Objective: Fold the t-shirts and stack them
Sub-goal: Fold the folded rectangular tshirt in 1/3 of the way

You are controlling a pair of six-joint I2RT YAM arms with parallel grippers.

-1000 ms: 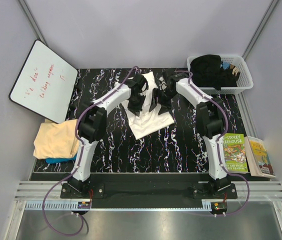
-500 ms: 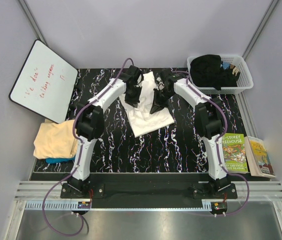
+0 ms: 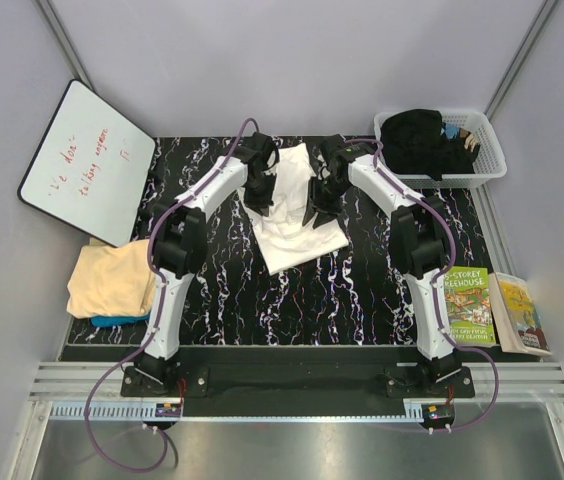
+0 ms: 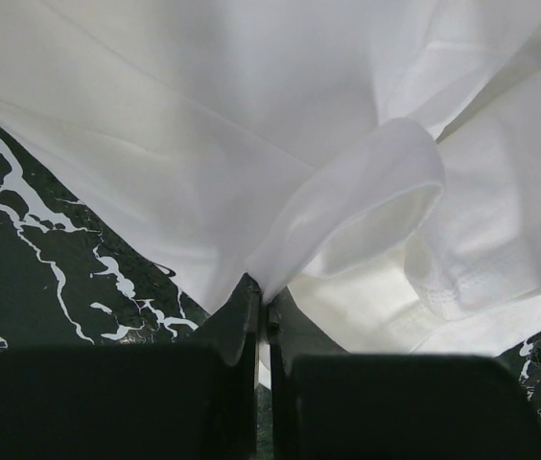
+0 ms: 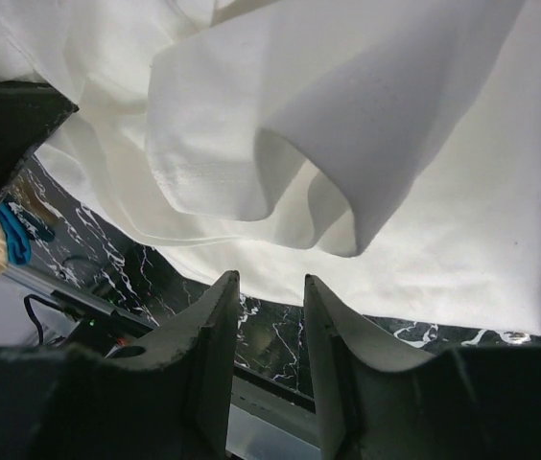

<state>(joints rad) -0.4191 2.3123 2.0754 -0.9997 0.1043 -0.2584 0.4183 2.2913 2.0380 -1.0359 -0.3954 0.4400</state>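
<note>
The white t-shirt (image 3: 297,235) lies partly folded on the black marbled table (image 3: 362,290), far of centre; its daisy print is hidden. My left gripper (image 3: 260,192) is at the shirt's left edge. In the left wrist view the gripper (image 4: 263,292) is shut on a pinched fold of the white cloth (image 4: 203,115). My right gripper (image 3: 317,203) is at the shirt's right side. In the right wrist view it (image 5: 269,286) is open and empty, just above the white cloth (image 5: 424,144). The peach shirt (image 3: 112,280) lies on the teal one (image 3: 117,320) at the table's left edge.
A white basket (image 3: 492,165) with dark clothes stands at the back right. A whiteboard (image 3: 87,160) leans at the back left. Two books (image 3: 467,305) lie at the right edge.
The right gripper has stayed in place; the left gripper has moved slightly to the left and toward the far side. The shirt's folds have shifted with it.
</note>
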